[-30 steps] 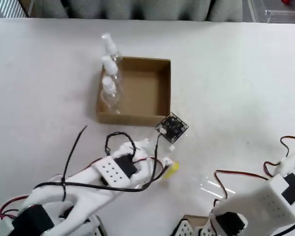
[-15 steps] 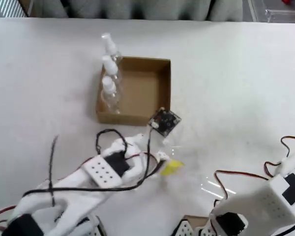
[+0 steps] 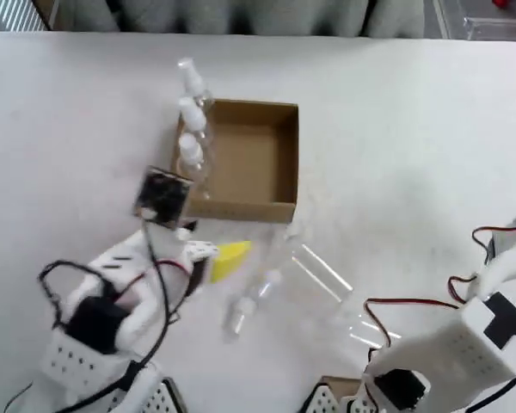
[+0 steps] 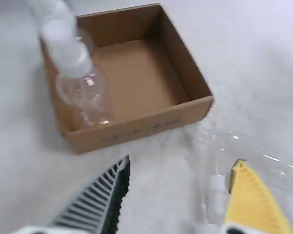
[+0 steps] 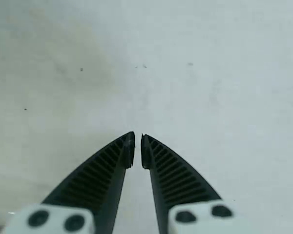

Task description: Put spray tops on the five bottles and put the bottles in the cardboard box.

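The left gripper (image 4: 181,162) is wide open and holds nothing; we see its grey finger and its yellow finger (image 4: 251,197) spread apart above the table (image 3: 413,129), just in front of the cardboard box (image 3: 279,163). A clear bottle (image 3: 256,291) lies on its side on the table near the yellow finger; we cannot tell if they touch. Three bottles with spray tops (image 3: 192,116) stand in a row inside the box, along one wall. The right gripper (image 5: 137,146) has its jaws almost together, with nothing between them, over bare table well apart from the box.
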### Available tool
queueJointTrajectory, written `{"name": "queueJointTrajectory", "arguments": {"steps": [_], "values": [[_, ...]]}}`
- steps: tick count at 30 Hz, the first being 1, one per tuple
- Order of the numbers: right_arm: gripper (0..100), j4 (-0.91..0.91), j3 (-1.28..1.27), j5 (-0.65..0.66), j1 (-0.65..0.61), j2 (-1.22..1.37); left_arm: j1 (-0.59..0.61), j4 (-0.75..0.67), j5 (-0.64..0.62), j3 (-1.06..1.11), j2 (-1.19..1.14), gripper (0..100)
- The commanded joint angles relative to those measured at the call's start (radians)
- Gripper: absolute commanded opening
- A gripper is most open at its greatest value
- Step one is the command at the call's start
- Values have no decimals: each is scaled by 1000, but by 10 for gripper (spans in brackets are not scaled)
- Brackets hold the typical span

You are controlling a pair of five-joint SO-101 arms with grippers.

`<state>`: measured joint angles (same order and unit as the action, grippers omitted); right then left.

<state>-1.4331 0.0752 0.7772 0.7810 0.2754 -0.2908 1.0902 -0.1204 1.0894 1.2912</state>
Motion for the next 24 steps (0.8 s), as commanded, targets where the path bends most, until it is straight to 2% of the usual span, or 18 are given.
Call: {"name": "queueJointTrajectory", "arguments": {"steps": [1,4,8,13,17,21,24], "values": [[17,-68,5,15,-70,-61,147,97,32,26,125,311],[17,-128,5,15,-120,-110,291,64,37,166,196,312],[17,-208,5,14,-199,-177,437,-57,37,351,246,312],[17,-282,-26,6,-308,-262,463,-98,37,425,257,312],[17,-280,-161,6,-410,-377,463,-61,38,437,255,312],[17,-268,-302,3,-538,-516,464,-81,69,496,259,311],[18,-229,-390,-52,-631,-616,464,-91,100,506,259,310]]}}
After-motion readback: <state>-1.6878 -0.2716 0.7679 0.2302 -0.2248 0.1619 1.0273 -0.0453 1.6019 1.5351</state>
